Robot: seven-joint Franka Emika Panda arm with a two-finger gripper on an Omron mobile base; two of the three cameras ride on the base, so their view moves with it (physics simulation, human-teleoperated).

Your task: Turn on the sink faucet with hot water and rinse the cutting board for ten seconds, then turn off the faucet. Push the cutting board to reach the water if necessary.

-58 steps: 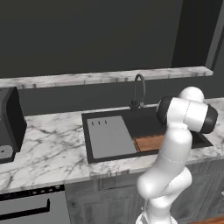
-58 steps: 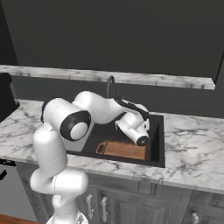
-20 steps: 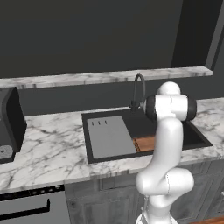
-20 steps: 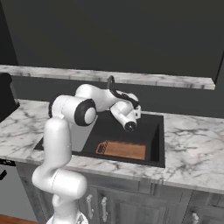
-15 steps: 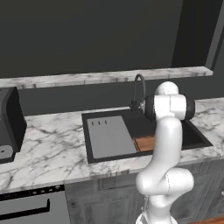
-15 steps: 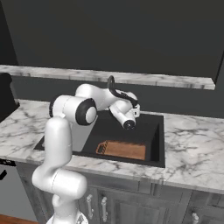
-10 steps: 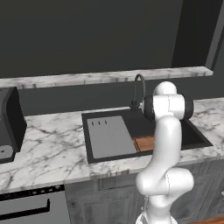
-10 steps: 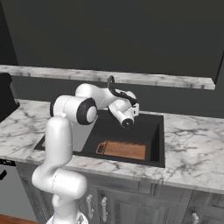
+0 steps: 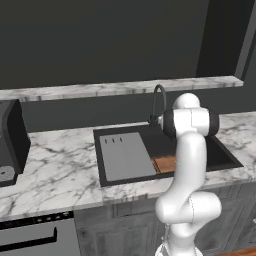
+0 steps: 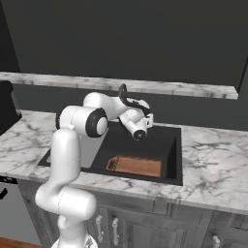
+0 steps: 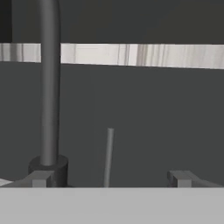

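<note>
The sink faucet (image 9: 158, 102) (image 10: 126, 98) arches up dark at the back of the black sink (image 10: 175, 145). In the hand view its pipe (image 11: 48, 87) rises at the left, and its thin lever (image 11: 108, 155) stands upright in the middle. My gripper (image 11: 109, 179) (image 10: 144, 117) is open, level with the faucet's base, and the lever shows between its fingertips (image 11: 40, 178) without touching them. The brown cutting board (image 10: 135, 165) (image 9: 164, 163) lies flat on the sink floor near the front wall. No water runs from the spout.
A grey slab with three slots (image 9: 125, 156) fills the left half of the sink. A dark appliance (image 9: 11, 135) stands on the marble counter (image 9: 55, 170) at the far left. A marble shelf (image 10: 184, 88) runs along the dark back wall.
The hand has crept a little closer to the faucet's base. Its jaws stay wide apart, and the cutting board has not moved.
</note>
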